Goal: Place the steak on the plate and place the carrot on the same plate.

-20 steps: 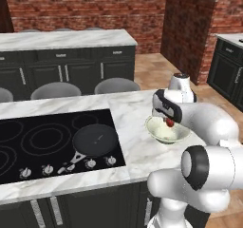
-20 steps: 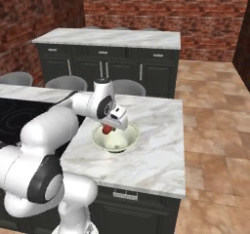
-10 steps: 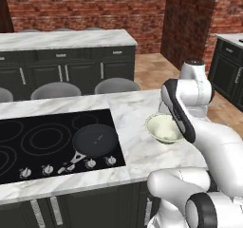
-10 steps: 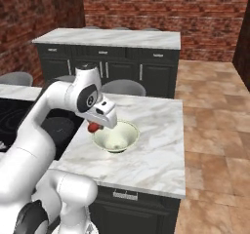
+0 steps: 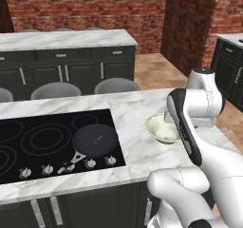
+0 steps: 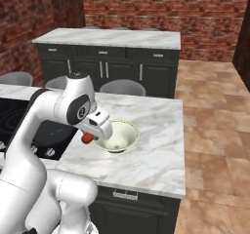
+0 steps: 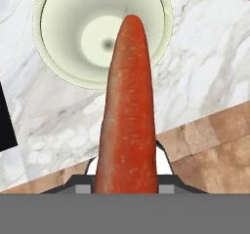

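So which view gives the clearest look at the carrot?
The hand view: the carrot runs lengthwise up the middle, close up, above the bowl. The right base view shows only a small orange-red end under the gripper. The left base view adds nothing of it.

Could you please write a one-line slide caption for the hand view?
The gripper, shut on the carrot, holds it above the empty cream bowl on the marble counter.
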